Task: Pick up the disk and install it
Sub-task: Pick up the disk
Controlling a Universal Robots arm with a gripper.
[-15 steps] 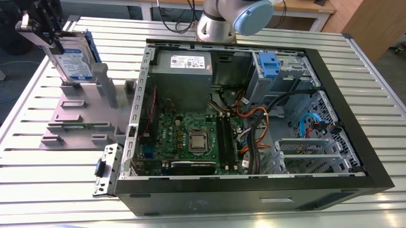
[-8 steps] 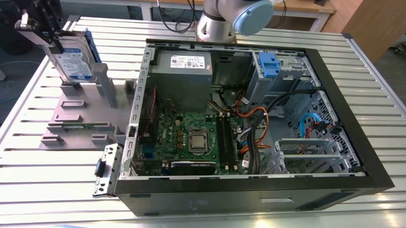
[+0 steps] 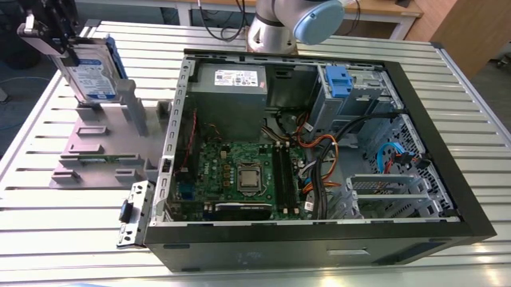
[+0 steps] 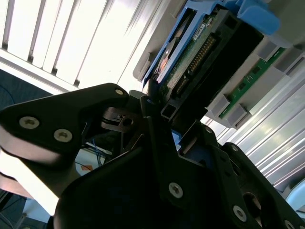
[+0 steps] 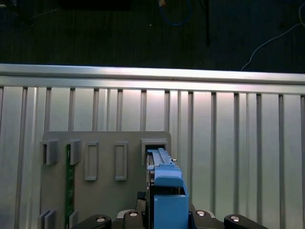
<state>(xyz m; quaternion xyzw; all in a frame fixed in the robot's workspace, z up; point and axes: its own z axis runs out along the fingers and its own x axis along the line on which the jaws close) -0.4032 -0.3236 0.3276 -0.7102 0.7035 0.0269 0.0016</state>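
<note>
Slatted metal bench (image 3: 48,239) runs under everything, with the open computer case (image 3: 319,251) sitting mid-surface. From that case, at ten o'clock in the exterior view, my pincer (image 3: 66,52) is clamped shut on the disk (image 3: 94,72), which stands upright on its edge (its blue bracket (image 5: 167,191) faces up at me in the first wrist view) at the grey stand (image 3: 96,149). Whether its lower edge rests in the stand, I cannot tell.

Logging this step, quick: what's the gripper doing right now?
The gripper: closed on the disk, which is upright at the grey stand.
</note>
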